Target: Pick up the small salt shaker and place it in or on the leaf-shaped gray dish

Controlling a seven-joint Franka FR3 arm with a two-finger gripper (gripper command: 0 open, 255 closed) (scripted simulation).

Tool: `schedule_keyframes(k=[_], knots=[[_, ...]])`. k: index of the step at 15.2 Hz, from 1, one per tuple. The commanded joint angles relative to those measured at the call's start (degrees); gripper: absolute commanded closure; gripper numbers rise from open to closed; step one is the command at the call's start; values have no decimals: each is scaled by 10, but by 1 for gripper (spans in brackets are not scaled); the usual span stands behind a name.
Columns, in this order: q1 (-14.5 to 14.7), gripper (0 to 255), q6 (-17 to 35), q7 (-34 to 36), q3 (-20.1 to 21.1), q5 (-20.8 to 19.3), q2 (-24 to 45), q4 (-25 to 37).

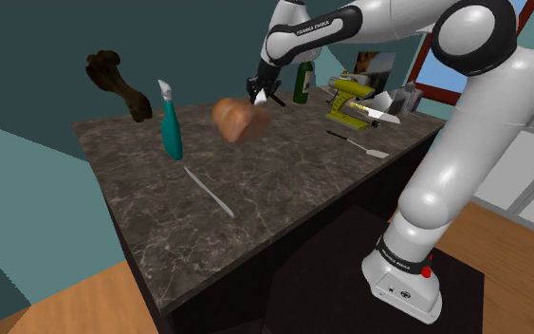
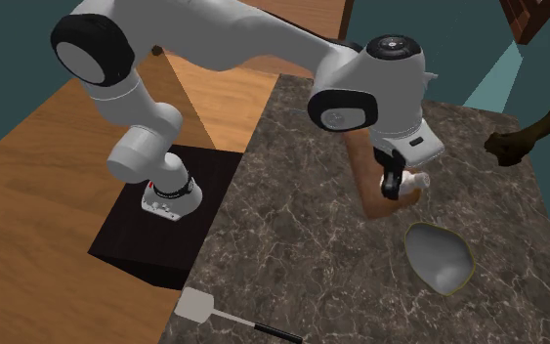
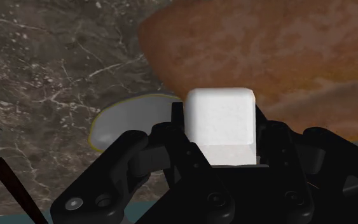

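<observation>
- The bread loaf (image 2: 365, 181) lies on the stone counter (image 2: 292, 244). It is no part of the task, but it sits directly under my hand.
- My gripper (image 2: 396, 187) hangs above the loaf, clear of the counter. It is closed part-way and clamped on the salt shaker. In the wrist view my two black fingers (image 3: 171, 143) press against the shaker's sides.
- The salt shaker (image 2: 415, 183) is a plain white block, held off the counter in my grasp. In the second exterior view it juts from the fingers toward that view's right. I judge its long axis to lie roughly level rather than upright.
- The dish (image 2: 439, 256) is grey and leaf-shaped with a pale yellow rim. It is empty and rests on the counter just beside the loaf.
  - From my gripper it lies toward the second exterior view's lower right and below me, near but not beneath.
  - The coming move therefore looks like a short sideways carry off the loaf, then a descent over the dish.
</observation>
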Motion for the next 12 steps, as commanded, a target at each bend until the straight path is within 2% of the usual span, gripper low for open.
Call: schedule_keyframes(k=[1,7,11,12], knots=[[-6,255,-10,-14,-6,1,45,46],[-25,255,-55,-52,-17,10,175,220],[-37,255,-107,-74,-22,16,281,378],[-38,255,-99,-74,-22,15,281,371]])
